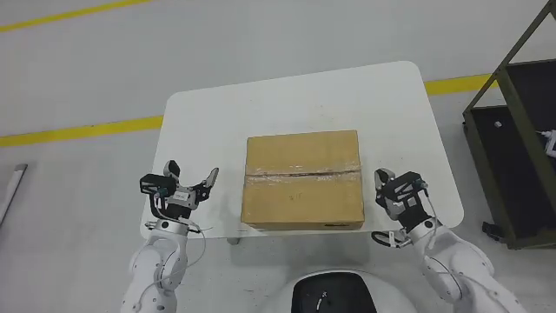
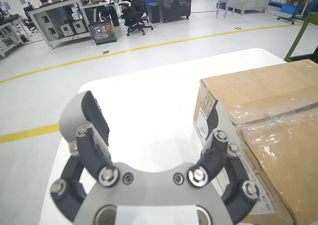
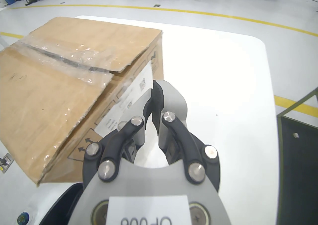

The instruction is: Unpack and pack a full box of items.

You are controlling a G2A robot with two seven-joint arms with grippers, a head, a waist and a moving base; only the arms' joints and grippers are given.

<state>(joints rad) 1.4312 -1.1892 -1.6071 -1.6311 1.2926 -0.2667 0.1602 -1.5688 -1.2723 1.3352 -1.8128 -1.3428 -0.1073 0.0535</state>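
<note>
Left gripper (image 2: 154,109) has its fingers spread wide with nothing between them, and it hangs just beside the box's (image 1: 302,178) left wall, apart from it. Right gripper (image 3: 156,92) has its fingers pressed together, also empty, just off the box's right wall. Box sits flaps up on the table (image 1: 304,87), with both grippers low at its near corners. Clear tape (image 3: 62,54) runs along the top seam, crinkled, with a dark slit showing down the middle. Far flap's corner (image 3: 119,69) at the box's right end looks ragged and slightly lifted.

Task looks barely started: nothing is out of the box and the flaps are not opened.

Risks from here, as I judge them:
- Box's near wall sits close to the table's near edge. Any pull on a flap toward the robot could drag the whole box off that edge. Cannot tell how heavy the load is.
- Right gripper is closed. If it goes for the flap like that it only pokes the cardboard and shoves the box toward the left gripper. It likely needs to part its fingers first.
- Tape may not be cut all the way through. Lifting one flap could tear the weak ragged corner or tip the box instead of opening it.
- Left gripper's inner finger is near the box's left wall. A sideways drift would bump it and rotate the box.
- Tape is glossy and loose, so a pinch on it may slip.
</note>
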